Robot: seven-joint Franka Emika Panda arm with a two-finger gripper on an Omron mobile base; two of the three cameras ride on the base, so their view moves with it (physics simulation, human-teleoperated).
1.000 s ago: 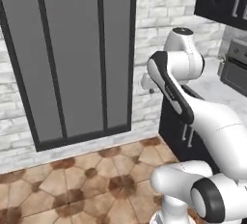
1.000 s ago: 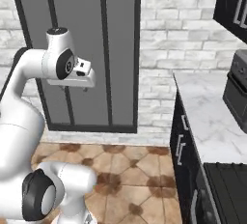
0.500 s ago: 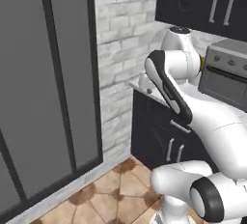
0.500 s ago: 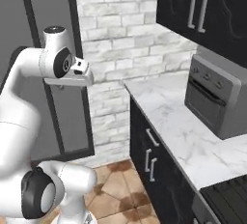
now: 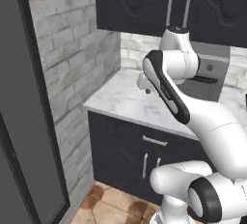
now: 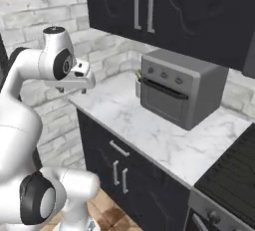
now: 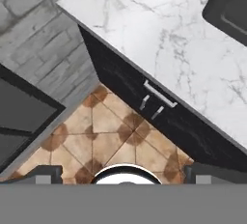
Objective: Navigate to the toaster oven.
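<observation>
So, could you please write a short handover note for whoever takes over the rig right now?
Gripper: held up in the air beside the counter's end, holding nothing. The fingers are spread wide in the hand view, which looks down on the floor tiles.
Toaster oven: stands on the marble counter under the dark upper cabinets, door shut, a small potted plant at its left side. The stove is to its right.
Done: the base faces the counter, with the oven ahead and to the right.
Left: probably drive a little right and closer, to square up with the oven.
</observation>
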